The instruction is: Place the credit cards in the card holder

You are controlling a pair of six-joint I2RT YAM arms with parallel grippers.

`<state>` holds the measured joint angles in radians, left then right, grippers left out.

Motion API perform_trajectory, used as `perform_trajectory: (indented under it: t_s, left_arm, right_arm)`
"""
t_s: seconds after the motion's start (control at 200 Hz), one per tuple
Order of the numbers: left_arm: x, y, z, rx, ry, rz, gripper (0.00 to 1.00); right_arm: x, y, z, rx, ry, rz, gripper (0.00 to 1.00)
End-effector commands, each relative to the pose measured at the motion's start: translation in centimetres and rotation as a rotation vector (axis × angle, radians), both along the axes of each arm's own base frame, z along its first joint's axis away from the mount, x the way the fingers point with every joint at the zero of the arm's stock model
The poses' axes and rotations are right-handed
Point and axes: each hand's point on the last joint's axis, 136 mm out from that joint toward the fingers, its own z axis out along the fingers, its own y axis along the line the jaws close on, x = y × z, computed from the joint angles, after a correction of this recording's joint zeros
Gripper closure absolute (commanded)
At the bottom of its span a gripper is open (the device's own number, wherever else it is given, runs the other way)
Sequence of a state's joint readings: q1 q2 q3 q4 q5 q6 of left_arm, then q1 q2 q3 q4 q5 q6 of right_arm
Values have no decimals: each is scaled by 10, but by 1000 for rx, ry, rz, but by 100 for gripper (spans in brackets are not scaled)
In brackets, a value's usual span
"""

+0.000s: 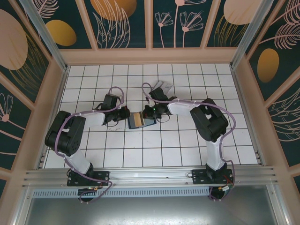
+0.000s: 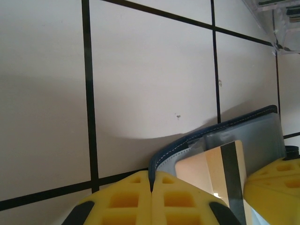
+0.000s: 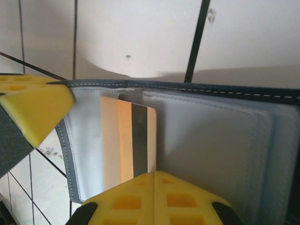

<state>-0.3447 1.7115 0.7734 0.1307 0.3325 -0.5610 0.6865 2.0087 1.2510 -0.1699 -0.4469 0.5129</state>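
A flat dark blue wallet (image 1: 148, 121) lies open mid-table with a tan-gold credit card (image 1: 136, 119) in its grey pocket. My left gripper (image 1: 125, 114) is shut on the wallet's stitched blue edge (image 2: 161, 157), which runs into the seam of the left gripper (image 2: 152, 174). My right gripper (image 3: 153, 174) is shut, its tips over the near end of the card (image 3: 124, 136), whose black stripe runs lengthwise; nothing shows between them. The clear card holder (image 1: 161, 86) stands just behind the right gripper (image 1: 151, 112), and its corner shows in the left wrist view (image 2: 286, 23).
The white tiled table (image 1: 187, 145) is walled by a wooden frame (image 1: 150, 56) at the back and sides. The left gripper's yellow finger (image 3: 33, 108) sits at the wallet's left edge in the right wrist view. A right finger (image 2: 274, 185) shows beside the card.
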Motion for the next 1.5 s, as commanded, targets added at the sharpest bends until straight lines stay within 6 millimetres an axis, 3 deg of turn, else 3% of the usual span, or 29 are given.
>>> perform_trajectory:
  t_s: [0.0, 0.31, 0.781, 0.851, 0.961, 1.086, 1.231, 1.321, 1.361, 1.421, 1.496]
  left_arm:
    - [4, -3, -2, -11, 1, -11, 97]
    - [-4, -14, -8, -132, 58, 15, 93]
    - [-1, -18, -7, -159, 85, 11, 74]
    - [1, -17, -7, -155, 80, 14, 68]
    - [4, -15, -6, -159, 77, 25, 48]
    - [7, -15, -2, -167, 63, 24, 40]
    - [8, -12, 2, -170, 63, 34, 32]
    - [9, 2, 2, -131, 60, 80, 22]
    - [11, 11, 2, -102, 64, 116, 10]
    - [12, 25, -1, -46, 81, 156, 8]
    - [17, 40, 17, 29, 31, 203, 6]
  right_arm:
    - [-8, 4, -9, 11, 47, 43, 100]
    - [-15, 12, -10, 70, 85, 44, 100]
    - [-21, 27, -3, 117, 82, 57, 99]
    - [-22, 28, -1, 131, 78, 67, 97]
    - [-23, 29, 1, 143, 72, 83, 97]
    - [-25, 34, 3, 173, 73, 100, 95]
    - [-21, 32, 12, 177, 33, 83, 83]
    - [-14, 25, 22, 140, -17, 50, 81]
    - [-10, 20, 27, 119, -43, 31, 79]
    - [-7, 11, 36, 83, -82, 0, 73]
    - [-1, 0, 50, 47, -143, -39, 65]
